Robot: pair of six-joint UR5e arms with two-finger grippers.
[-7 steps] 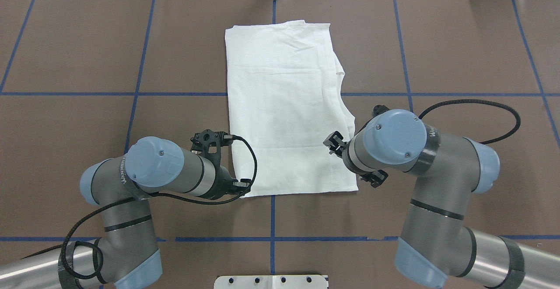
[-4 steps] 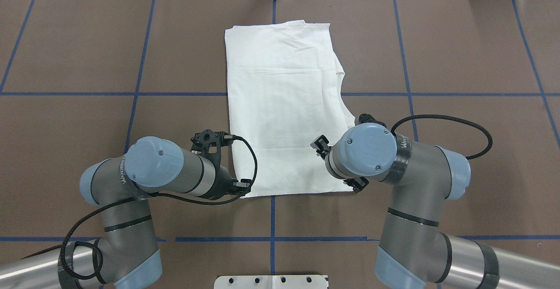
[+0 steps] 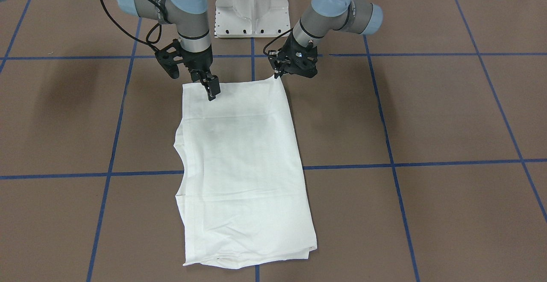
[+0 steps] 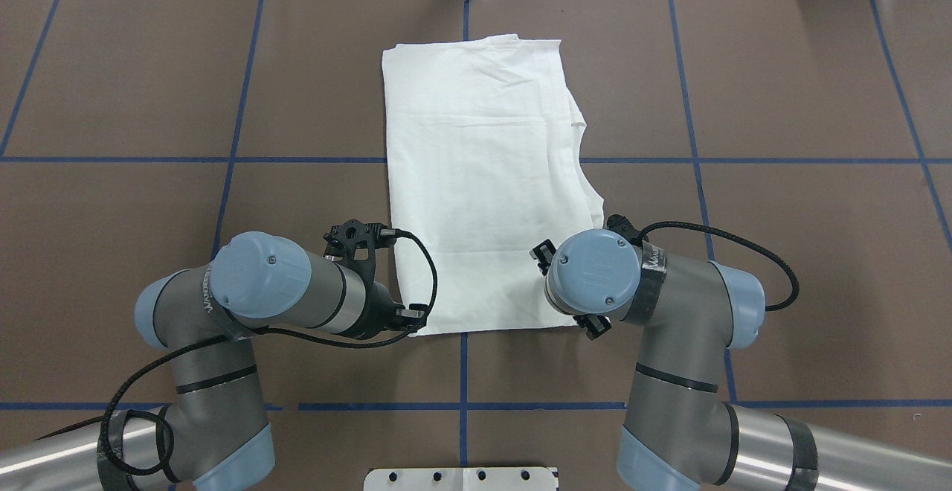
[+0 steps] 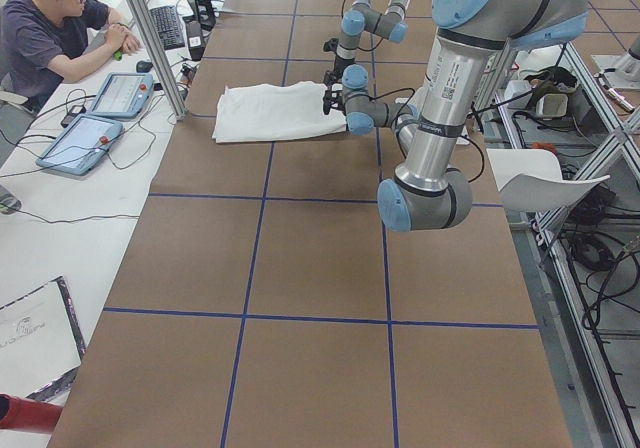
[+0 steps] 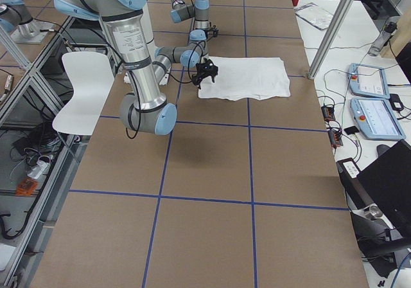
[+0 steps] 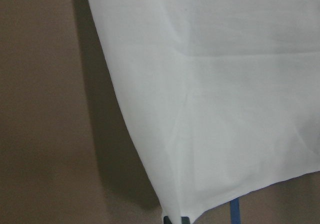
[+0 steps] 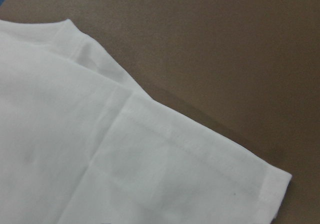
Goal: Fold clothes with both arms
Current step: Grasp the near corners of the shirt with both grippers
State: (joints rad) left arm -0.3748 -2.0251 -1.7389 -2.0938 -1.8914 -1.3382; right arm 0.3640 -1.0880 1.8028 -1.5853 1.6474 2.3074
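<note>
White T-shirt [image 4: 483, 178] lies flat, long axis near-to-far; left gripper [image 3: 277, 75] pinches its near corner, right gripper [image 3: 212, 90] open

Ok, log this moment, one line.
white shirt: folded, flat | left end effector: near-left corner | right end effector: above near edge, right side

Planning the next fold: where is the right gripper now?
In the front-facing view the right gripper is left of centre, at the shirt's edge nearest the robot.

Overhead camera looking forward and down over the brown blue-taped table [image 4: 149, 67], front camera opposite facing back steeply, two distant end cameras looking along it, wrist cameras close above the white folded fabric shirt [image 4: 483, 178], shared by all views.
</note>
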